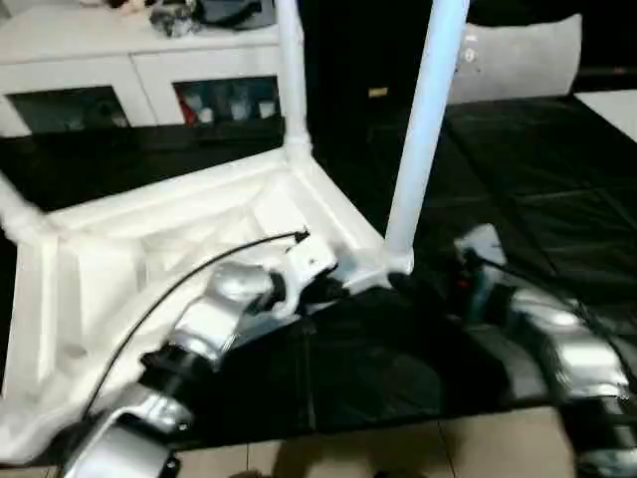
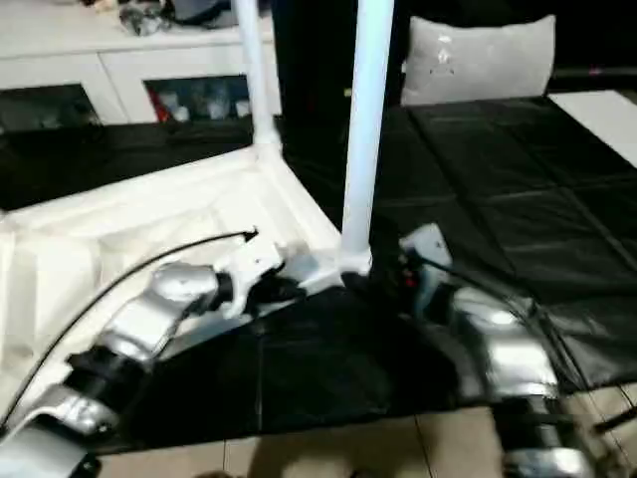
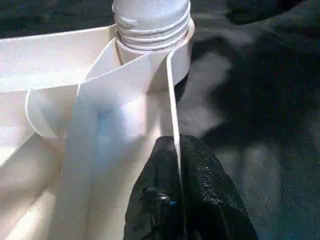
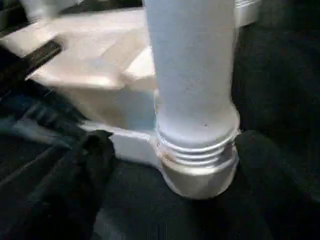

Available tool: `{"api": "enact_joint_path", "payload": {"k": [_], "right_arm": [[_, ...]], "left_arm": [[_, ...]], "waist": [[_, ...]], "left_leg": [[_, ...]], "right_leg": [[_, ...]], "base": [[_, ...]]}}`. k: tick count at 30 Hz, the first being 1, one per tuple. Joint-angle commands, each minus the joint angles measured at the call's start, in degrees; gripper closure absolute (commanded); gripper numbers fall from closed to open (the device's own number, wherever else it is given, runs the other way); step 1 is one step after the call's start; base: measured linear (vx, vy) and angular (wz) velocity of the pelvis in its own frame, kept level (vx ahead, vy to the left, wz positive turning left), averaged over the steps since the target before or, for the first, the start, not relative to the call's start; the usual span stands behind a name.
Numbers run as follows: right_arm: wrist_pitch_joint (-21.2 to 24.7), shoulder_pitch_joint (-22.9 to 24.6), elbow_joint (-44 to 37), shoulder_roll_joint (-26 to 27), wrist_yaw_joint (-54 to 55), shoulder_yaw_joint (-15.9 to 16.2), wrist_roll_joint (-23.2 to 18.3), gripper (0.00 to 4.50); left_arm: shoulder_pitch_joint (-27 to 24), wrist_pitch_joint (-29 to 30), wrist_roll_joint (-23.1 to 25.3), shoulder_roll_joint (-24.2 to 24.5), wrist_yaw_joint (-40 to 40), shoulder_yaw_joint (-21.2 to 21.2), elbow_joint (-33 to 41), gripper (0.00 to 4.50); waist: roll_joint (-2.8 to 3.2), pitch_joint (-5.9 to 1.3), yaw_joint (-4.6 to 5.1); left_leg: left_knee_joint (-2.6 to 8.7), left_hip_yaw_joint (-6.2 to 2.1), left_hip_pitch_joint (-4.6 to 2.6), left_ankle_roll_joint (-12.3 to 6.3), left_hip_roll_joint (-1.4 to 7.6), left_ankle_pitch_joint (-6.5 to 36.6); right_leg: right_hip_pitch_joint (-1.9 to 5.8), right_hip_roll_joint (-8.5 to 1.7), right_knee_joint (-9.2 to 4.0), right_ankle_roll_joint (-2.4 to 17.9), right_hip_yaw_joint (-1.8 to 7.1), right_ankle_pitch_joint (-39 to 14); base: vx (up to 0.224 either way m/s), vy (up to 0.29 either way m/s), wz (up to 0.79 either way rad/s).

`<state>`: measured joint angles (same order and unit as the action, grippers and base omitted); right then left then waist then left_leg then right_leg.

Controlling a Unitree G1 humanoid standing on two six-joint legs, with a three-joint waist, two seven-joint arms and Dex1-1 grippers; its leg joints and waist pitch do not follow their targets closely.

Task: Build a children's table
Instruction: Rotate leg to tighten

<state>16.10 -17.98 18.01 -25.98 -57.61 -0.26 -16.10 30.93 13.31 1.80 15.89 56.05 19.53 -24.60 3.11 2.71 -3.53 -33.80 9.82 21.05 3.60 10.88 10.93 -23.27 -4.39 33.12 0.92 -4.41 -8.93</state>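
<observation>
Your left gripper (image 3: 177, 200) is pinching the thin side wall of the tabletop (image 1: 149, 249). Its two black fingers are squeezed nearly together, with the wall between them. It is holding on just beside the corner cup where a leg goes in.

Your right gripper (image 4: 165, 190) is moving a little above the black mat (image 1: 518, 219), right by the near leg (image 1: 423, 129). You are looking at the leg's bottom end from very close, with black shapes on both sides of it. Whether the fingers are wide apart or touching the leg, I cannot tell.

The tabletop is lying upside down on the mat, with its ribs facing up. From the middle of the tabletop, the near leg is standing at about 3 o'clock. Another leg (image 1: 291, 75) is standing at about 1 o'clock, and a third leg (image 1: 18, 214) is poking up at about 9 o'clock.

The near leg is showing rings of screw thread above the cup, so I think it is not all the way in.

The table is probably light, hard plastic. It is likely smooth and slippery. Grab the leg low down, near the cup, so it is not wobbling. Keep holding the wall so the top is not spinning.
</observation>
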Motion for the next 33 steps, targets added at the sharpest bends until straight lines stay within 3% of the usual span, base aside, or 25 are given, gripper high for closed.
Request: {"api": "enact_joint_path", "payload": {"k": [1, 5, 12, 16, 22, 33], "right_arm": [[0.6, -0.5, -2.57, -2.93, -7.22, 1.15, -1.77, 0.23], [-0.81, -0.82, -2.98, -5.36, -12.46, 2.33, -2.07, 0.23], [-2.36, -2.34, -2.56, -8.26, -21.26, 5.73, -2.19, 0.94], [-2.43, -2.56, -2.77, -8.05, -23.58, 7.13, -2.17, 1.34], [-2.55, -2.43, -2.63, -7.19, -24.54, 8.22, -2.45, 1.84], [-2.05, -1.88, -2.76, -5.88, -25.18, 9.36, -2.81, 2.52]], "left_arm": [[-0.34, -4.15, -0.75, 2.16, 7.2, 2.65, 2.3, 4.5], [-0.42, -6.02, -1.21, 4.42, 12.1, 3.63, 2.58, 4.5], [0.06, -10.89, -1.57, 8.64, 21.08, 6.41, 2.37, 4.5], [-0.45, -11.46, -2.61, 9.65, 25.31, 7.05, 4.31, 4.5], [-0.71, -11.61, -3.11, 9.85, 26.13, 7.74, 5.11, 4.5], [-1.21, -10.6, -3.45, 9.23, 25.39, 7.12, 5.21, 4.5]], "waist": [[-0.61, -3.78, -0.5], [-0.61, -3.73, -1.74], [-1.26, -3.8, -2.38], [-1.08, -3.74, -2.75], [-1.16, -3.91, -2.85], [-1.06, -3.91, -2.86]], "left_leg": [[3.61, -0.39, -0.17, -6.11, 2.09, 10.07], [3.59, -0.21, -0.46, -5.82, 2.37, 10.17], [3.59, -0.22, -0.36, -5.3, 2.31, 9.7], [3.62, -0.2, -0.47, -5.19, 2.46, 9.39], [3.5, -0.19, -0.43, -4.99, 2.41, 8.56], [3.45, -0.21, -0.37, -4.7, 2.29, 8.72]], "right_leg": [[3.41, -3.57, -3.74, 12.04, 2.18, -14.6], [3.07, -3.71, -3.67, 11.77, 2.29, -16.1], [3.17, -3.79, -3.35, 11.78, 2.35, -16.2], [2.98, -3.84, -3.35, 11.66, 2.41, -17.33], [3.08, -3.76, -3.02, 12.35, 2.44, -14.84], [3.11, -3.75, -3.17, 11.62, 2.39, -16.43]], "base": [[0.0, 0.0, 0.0], [0.0, 0.0, 0.0], [0.0, 0.0, 0.0], [0.0, 0.0, 0.0], [0.0, 0.0, 0.0], [0.0, 0.0, 0.0]]}}
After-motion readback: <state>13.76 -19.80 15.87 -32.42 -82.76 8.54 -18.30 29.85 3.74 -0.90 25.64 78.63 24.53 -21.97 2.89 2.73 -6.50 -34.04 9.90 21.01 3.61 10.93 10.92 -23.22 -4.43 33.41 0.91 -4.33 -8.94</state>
